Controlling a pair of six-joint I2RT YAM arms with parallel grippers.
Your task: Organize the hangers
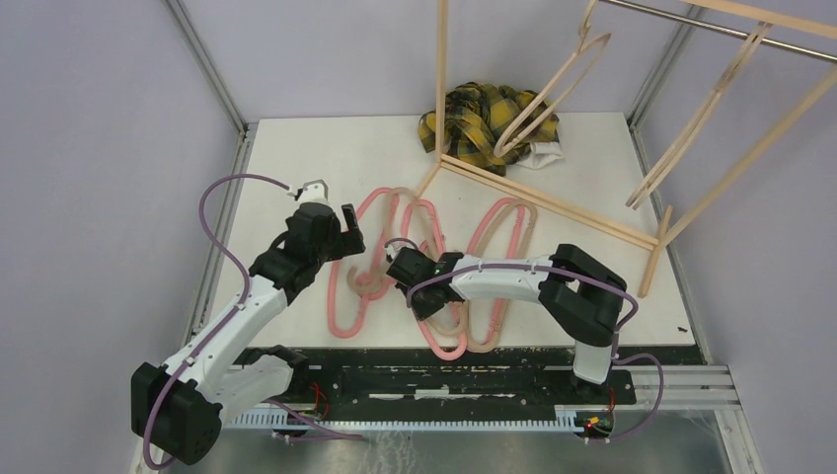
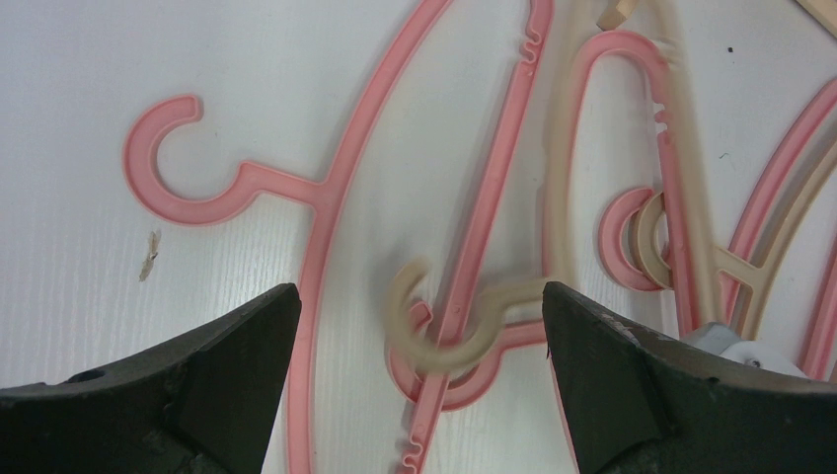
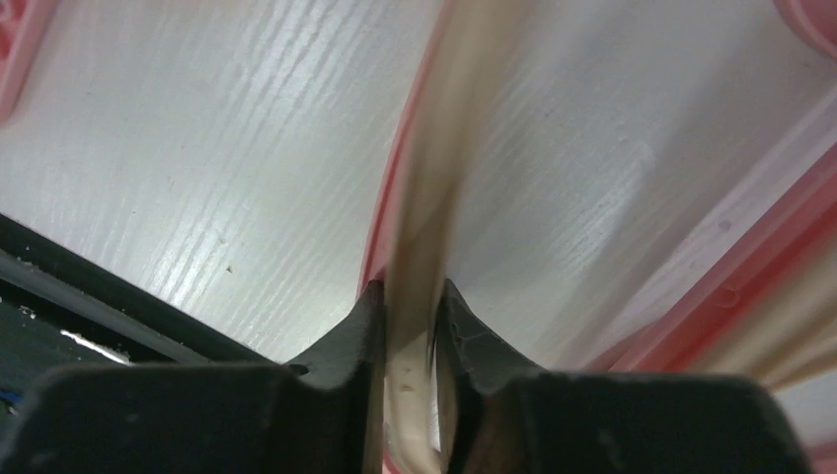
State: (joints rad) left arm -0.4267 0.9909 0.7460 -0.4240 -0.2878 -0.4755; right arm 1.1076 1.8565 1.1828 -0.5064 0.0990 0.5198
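- Top view: bright, even overhead light; the white matte table carries only faint, soft shadows.
- Left wrist view: crisp, except the smeared curved tan plastic hanger hook at centre.
- Right wrist view: the thin tan plastic hanger bar is streaked with blur; soft sheen on the table's grain.

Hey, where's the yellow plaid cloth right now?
In the top view, the plaid cloth lies bunched at the table's far edge, right of centre, beside the foot of the wooden rack's left post.
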